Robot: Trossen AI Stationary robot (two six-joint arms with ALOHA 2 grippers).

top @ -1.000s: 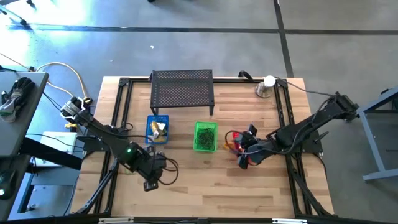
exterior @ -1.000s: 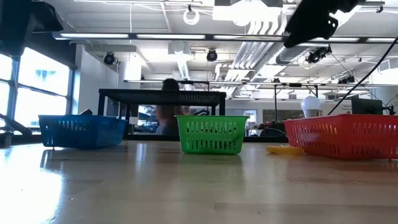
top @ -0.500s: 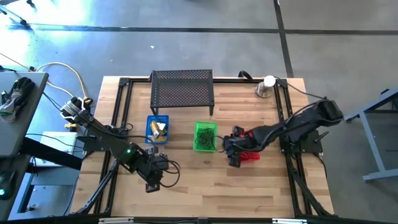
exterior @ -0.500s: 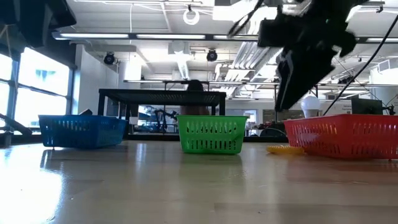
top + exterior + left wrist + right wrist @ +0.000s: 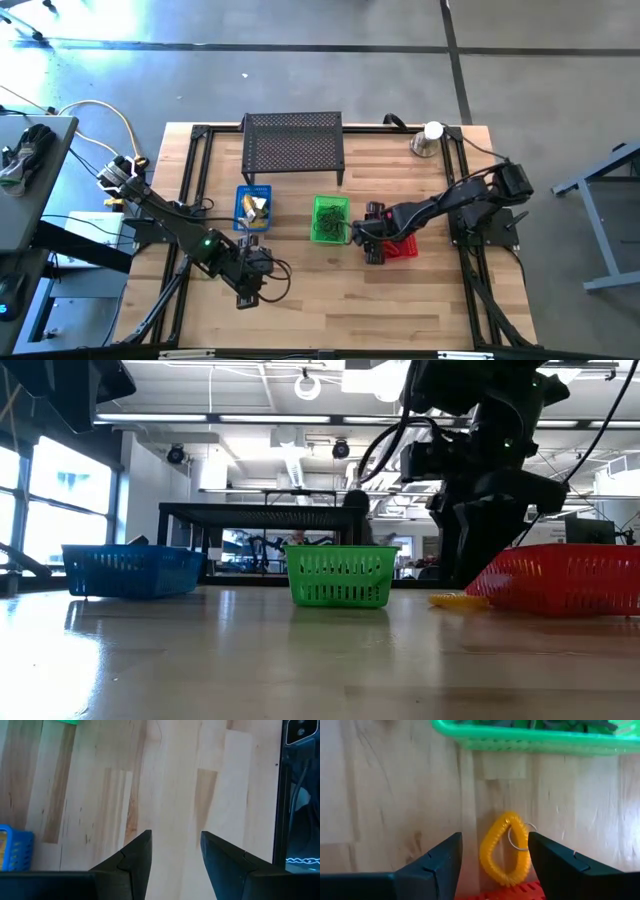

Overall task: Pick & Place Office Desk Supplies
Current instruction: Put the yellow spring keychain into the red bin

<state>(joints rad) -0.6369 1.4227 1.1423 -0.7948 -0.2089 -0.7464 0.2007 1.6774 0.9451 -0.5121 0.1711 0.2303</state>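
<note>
An orange coiled loop with a small metal ring (image 5: 504, 855) lies flat on the wood between the green basket (image 5: 530, 740) and the red basket's rim (image 5: 520, 892); in the low view the loop (image 5: 450, 599) shows beside the red basket (image 5: 565, 575). My right gripper (image 5: 495, 840) is open and low over the loop, one finger on each side, touching nothing. From above, the right gripper (image 5: 366, 243) sits between the green basket (image 5: 330, 219) and the red basket (image 5: 402, 249). My left gripper (image 5: 175, 837) is open over bare wood, near the table's front left (image 5: 247, 290).
The blue basket (image 5: 252, 208) holds yellow blocks and stands left of the green one. A black mesh shelf (image 5: 293, 148) stands at the far edge, and a silver cup with a white ball (image 5: 430, 138) at the far right. Bare wood lies along the near edge.
My right gripper has moved toward the table's left, from above the red basket to the gap between the red and green baskets, and has come down close to the table over the orange loop. The red basket now shows beside it.
</note>
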